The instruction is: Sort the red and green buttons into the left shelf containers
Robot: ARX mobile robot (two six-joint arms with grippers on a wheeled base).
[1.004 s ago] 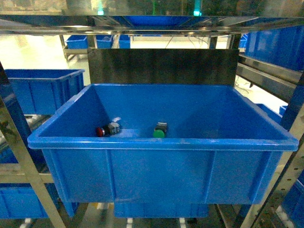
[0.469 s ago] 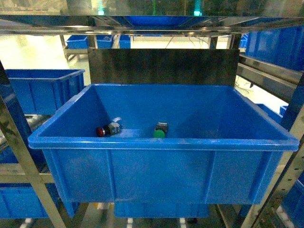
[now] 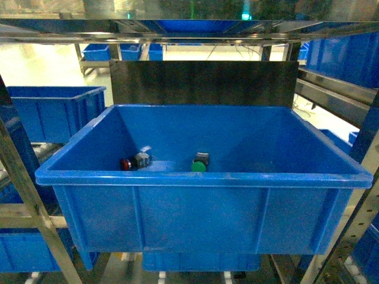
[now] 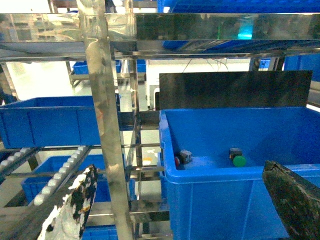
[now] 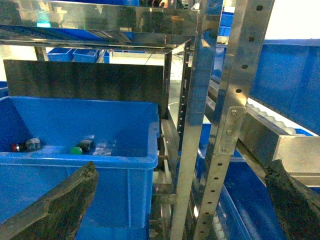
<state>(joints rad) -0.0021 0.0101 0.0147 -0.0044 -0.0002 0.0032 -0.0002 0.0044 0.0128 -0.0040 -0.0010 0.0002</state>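
Two buttons lie inside the bin (image 3: pixel 201 207) — mushroom-capped button (image 3: pixel 134 161) left of the round-capped button (image 3: pixel 199 163).

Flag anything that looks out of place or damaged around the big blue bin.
Nothing looks spilled or broken. The red button lies tipped on its side on the big blue bin floor, with the green button apart to its right. The left gripper's fingers show mottled, worn-looking pads.

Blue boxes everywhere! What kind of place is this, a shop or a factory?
Most likely a warehouse or factory storeroom, not a shop. Metal racks with punched uprights hold many big blue bins, a roller track runs along one shelf, and the nearest bin holds a red button and a green button, which are machine parts.
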